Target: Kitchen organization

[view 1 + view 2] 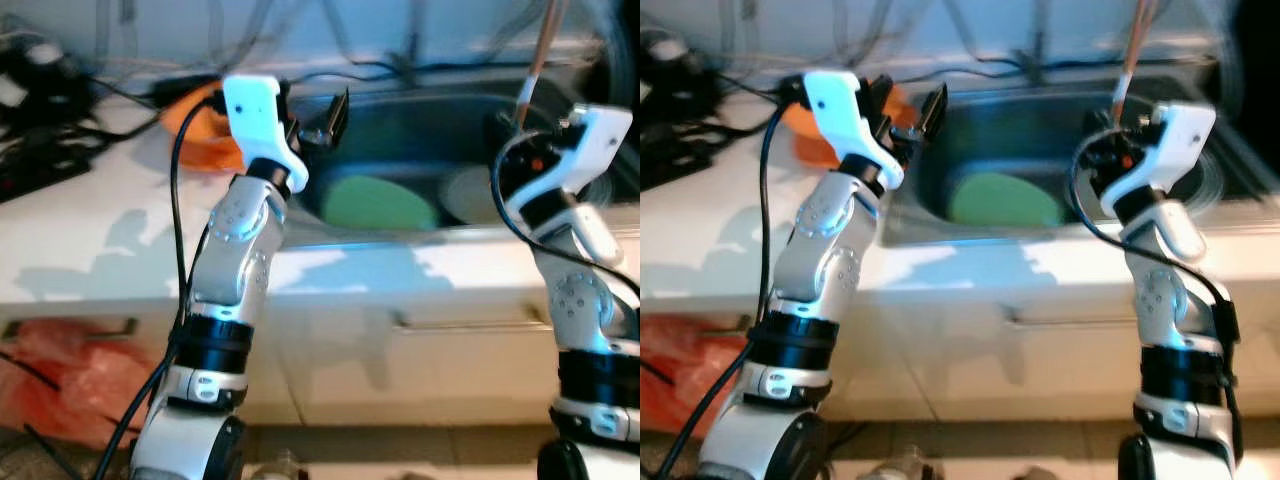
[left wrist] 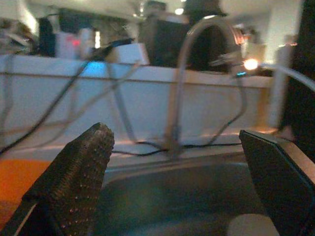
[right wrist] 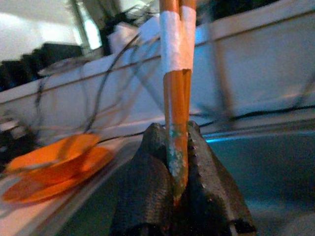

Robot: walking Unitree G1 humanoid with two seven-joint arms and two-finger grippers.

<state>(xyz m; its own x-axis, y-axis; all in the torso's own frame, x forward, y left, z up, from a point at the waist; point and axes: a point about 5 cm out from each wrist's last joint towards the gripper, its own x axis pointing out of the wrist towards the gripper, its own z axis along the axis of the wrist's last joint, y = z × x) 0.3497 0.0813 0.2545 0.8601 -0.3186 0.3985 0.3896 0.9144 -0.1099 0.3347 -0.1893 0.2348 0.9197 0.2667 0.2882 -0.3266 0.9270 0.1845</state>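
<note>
My right gripper [image 3: 174,191] is shut on a pair of orange chopsticks [image 3: 174,98] with a white band, which stand upright over the right part of the sink [image 1: 430,110]. My left gripper [image 1: 318,122] is open and holds nothing; it hovers at the sink's left edge, beside a stack of orange plates [image 1: 200,125] on the counter. In the basin lie a green plate [image 1: 378,203] and, to its right, a pale plate [image 1: 470,195].
A curved faucet [image 2: 184,73] rises behind the sink, with cables draped along the back wall. Dark cables and devices [image 1: 40,130] crowd the far left of the white counter [image 1: 100,230]. A red bag [image 1: 70,375] sits below the counter at left.
</note>
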